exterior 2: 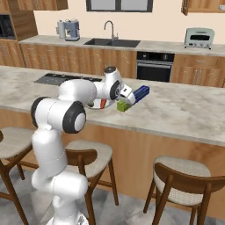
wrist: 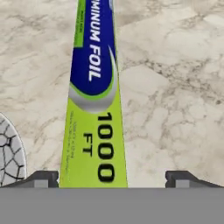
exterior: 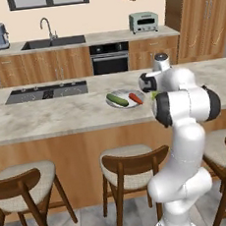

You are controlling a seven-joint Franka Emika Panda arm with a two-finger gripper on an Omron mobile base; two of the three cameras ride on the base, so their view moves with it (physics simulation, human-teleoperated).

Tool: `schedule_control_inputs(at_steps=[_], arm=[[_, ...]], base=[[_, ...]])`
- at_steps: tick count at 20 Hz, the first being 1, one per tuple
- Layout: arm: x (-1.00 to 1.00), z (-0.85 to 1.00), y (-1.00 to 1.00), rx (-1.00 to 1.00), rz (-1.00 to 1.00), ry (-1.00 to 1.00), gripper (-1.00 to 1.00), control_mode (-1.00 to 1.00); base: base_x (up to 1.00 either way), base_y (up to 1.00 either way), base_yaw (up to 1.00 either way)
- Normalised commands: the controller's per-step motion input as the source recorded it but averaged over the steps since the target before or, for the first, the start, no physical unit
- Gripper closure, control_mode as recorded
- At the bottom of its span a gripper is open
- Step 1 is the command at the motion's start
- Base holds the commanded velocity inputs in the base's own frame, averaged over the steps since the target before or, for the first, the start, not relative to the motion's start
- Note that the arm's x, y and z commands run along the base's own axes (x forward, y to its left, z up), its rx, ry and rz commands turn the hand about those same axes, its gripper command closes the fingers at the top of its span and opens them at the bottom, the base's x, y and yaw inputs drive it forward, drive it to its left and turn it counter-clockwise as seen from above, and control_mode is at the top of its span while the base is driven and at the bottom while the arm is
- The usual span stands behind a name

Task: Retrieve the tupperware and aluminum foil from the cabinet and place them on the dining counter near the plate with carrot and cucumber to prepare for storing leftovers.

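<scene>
On the left of the bench [exterior: 46,117] is a black hob [exterior: 46,92]. Further right sits a plate [exterior: 123,95] with a cucumber [exterior: 117,100] and a carrot [exterior: 135,98]. Just right of the plate, in the right base view, the foil [exterior 2: 139,94] lies flat on the stone, its lime-green end [exterior 2: 123,106] toward the robot and its blue end pointing away. The jaws [wrist: 112,177] stand wide open, 1 dark tip on each side of the box's green end; the right tip is well clear of it, and on the left I cannot tell if it touches. In the hand view the plate's rim [wrist: 13,148] shows left of the foil. Against the back wall stand a sink [exterior: 53,42], an oven [exterior: 109,58] and a mint-green toaster [exterior: 143,22]
</scene>
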Motion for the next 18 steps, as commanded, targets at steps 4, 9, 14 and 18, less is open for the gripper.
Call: schedule_control_inputs(at_steps=[4,9,14,18], arm=[[-1.0,0.58,0.06,-0.1,0.0,-0.46,-1.0,-1.0],[-1.0,0.87,0.14,-0.02,0.07,-0.37,-1.0,-1.0],[-1.0,0.99,0.08,0.0,0.02,-0.05,-1.0,-1.0],[-0.88,0.86,0.09,0.0,0.0,0.0,-1.0,-1.0]], base=[[0.0,0.0,0.0],[0.0,0.0,0.0],[0.0,0.0,0.0],[0.0,0.0,0.0]])
